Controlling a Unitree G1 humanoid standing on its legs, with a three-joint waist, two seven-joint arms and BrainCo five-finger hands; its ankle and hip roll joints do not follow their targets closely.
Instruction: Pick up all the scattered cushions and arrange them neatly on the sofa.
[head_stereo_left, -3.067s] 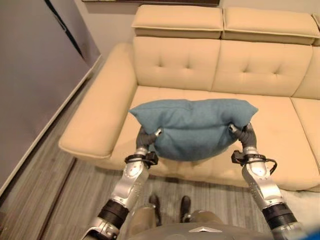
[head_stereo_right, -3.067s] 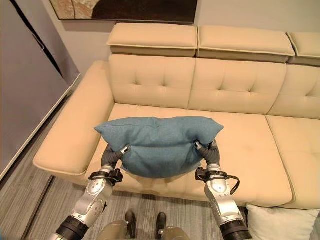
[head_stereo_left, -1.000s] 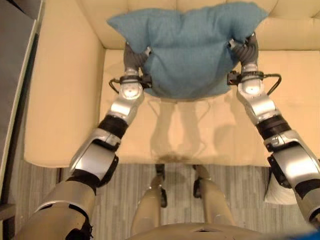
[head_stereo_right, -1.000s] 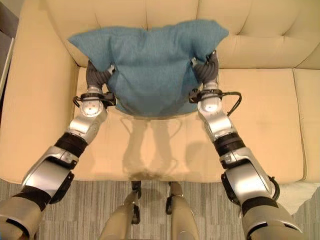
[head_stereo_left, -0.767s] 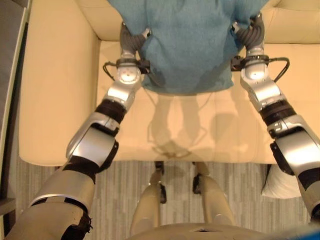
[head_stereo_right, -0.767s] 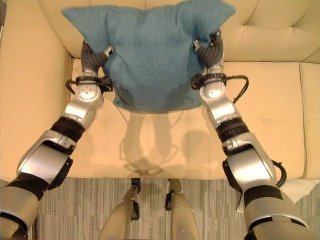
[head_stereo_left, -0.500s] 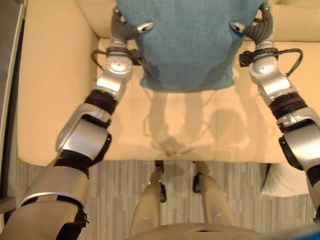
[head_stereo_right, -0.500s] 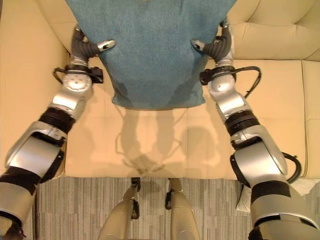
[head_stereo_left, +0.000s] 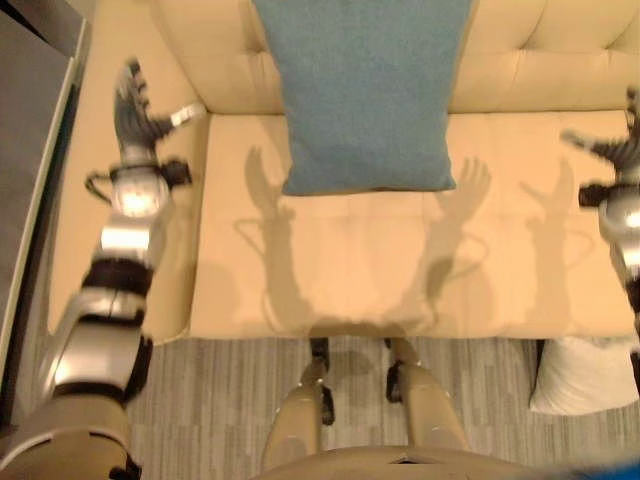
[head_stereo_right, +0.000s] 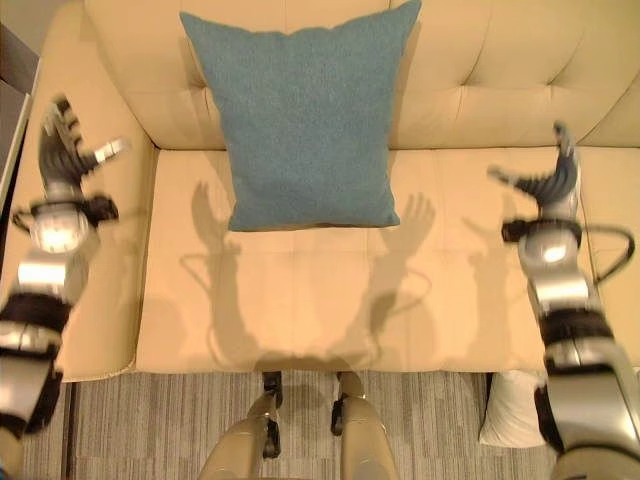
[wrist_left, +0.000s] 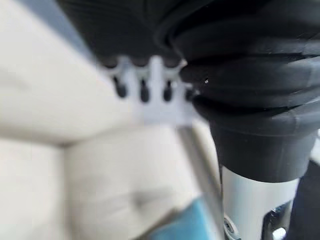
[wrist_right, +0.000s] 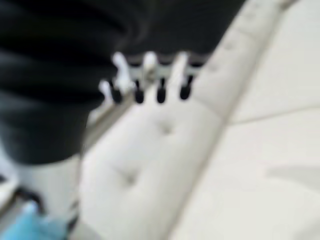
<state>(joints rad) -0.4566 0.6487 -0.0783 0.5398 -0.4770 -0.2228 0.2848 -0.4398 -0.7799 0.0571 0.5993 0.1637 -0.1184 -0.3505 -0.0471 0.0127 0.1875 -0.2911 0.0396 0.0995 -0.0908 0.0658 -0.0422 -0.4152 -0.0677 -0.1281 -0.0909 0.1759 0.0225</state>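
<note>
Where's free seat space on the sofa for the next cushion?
Bare seat on both sides of the blue cushion: between it and the left armrest, and to its right along the backrest. A white cushion lies on the floor.

Before me: the cushion (head_stereo_right: 300, 115) is plain teal-blue. The sofa (head_stereo_right: 480, 290) is cream-beige and button-tufted. The floor (head_stereo_right: 160, 430) is grey and streaked.

Head stereo pair: both eye views look steeply down from above at the sofa (head_stereo_right: 300, 290) seat and backrest, sharing the blue cushion (head_stereo_right: 305, 120) and floor (head_stereo_left: 230, 400), slightly offset sideways. Wrist views: each camera looks along its own fingers (wrist_left: 142, 90) from very close, toward the tufted backrest.
</note>
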